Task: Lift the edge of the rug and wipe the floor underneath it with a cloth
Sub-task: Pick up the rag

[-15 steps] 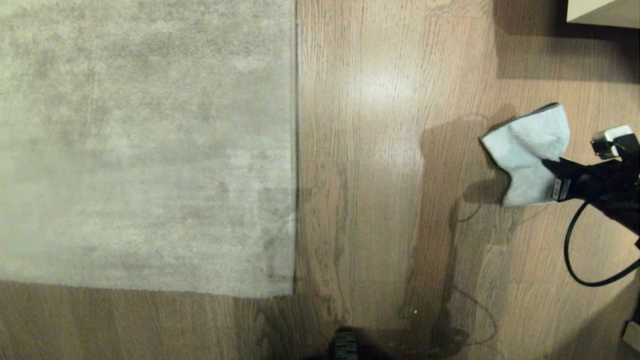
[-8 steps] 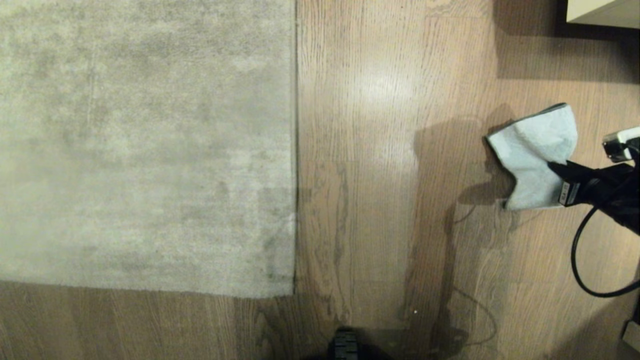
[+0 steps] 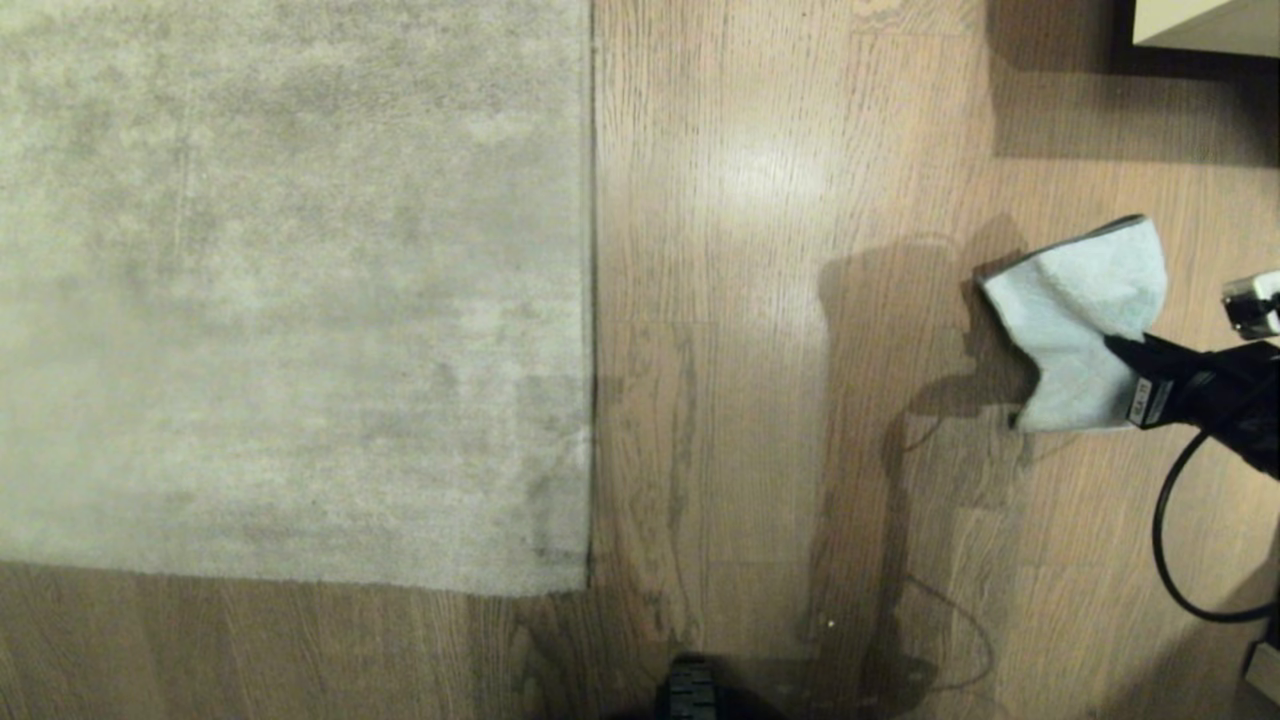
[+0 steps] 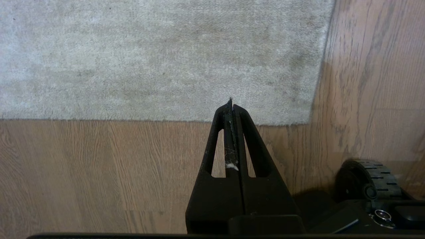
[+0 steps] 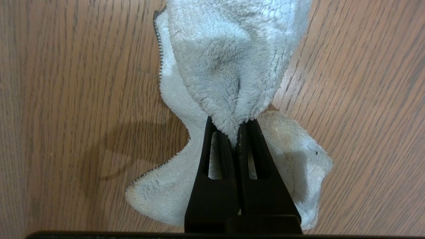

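Wood-plank floor (image 3: 760, 400) with a slight sheen, mottled beige-grey rug on the robot's left, its straight rug edge (image 3: 590, 300) running away from the base and the corner (image 3: 585, 588) near the robot. Rug lies flat all along; nothing lifted yet.

Right gripper (image 5: 236, 127) is clamped tight on a bunched fold of the pale blue microfibre cloth (image 3: 1080, 320), far right of the head view and well apart from the rug. Most of the cloth hangs free past the tips and drapes in the air above the planks. Left gripper (image 4: 231, 105) is closed with nothing held, just some lint stuck between the fingers; it hangs over bare floor near the rug corner.

Risks from here, as judgement:
- Pinch is on a small pleat only. Dragging across the floor could pull the cloth out of the jaws, especially if the loose flap snags on the rug border.
- Free-hanging flap may fold under itself, so the wipe covers little.
- Left fingers are shut. They need to open before going for the edge; short pile and a flat border leave little to bite, so they may skid over the top or grab pile only and lose the lift.
- If the lift is low or sags, the right arm sweeping in could hit the raised rug or shove it.
- Black cable (image 3: 1170, 560) looping off the right arm could catch during the reach across.
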Available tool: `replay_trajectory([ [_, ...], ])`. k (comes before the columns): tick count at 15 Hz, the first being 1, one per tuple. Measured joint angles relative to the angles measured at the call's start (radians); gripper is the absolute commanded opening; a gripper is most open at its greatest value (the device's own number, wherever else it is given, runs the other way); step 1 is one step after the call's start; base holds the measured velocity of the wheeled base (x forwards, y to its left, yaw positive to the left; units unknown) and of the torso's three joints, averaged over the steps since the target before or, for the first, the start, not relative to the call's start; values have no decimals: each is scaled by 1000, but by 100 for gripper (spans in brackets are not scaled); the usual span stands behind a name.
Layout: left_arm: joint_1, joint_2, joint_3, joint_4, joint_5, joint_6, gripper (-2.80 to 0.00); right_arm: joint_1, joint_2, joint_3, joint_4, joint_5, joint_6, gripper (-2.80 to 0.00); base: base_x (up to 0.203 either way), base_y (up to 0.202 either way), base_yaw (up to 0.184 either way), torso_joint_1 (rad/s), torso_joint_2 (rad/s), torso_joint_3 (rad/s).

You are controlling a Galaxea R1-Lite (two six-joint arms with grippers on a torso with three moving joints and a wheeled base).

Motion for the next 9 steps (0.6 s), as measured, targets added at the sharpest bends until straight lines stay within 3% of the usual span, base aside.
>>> replay_trajectory([
  [4,0,0,0,0,1,0,-280,-1,-43,13,1,-1,0,-280,0,0,0,0,0,0],
  [9,0,0,0,0,0,0,-280,-1,-131,127,1,-2,-1,-280,0,0,0,0,0,0],
])
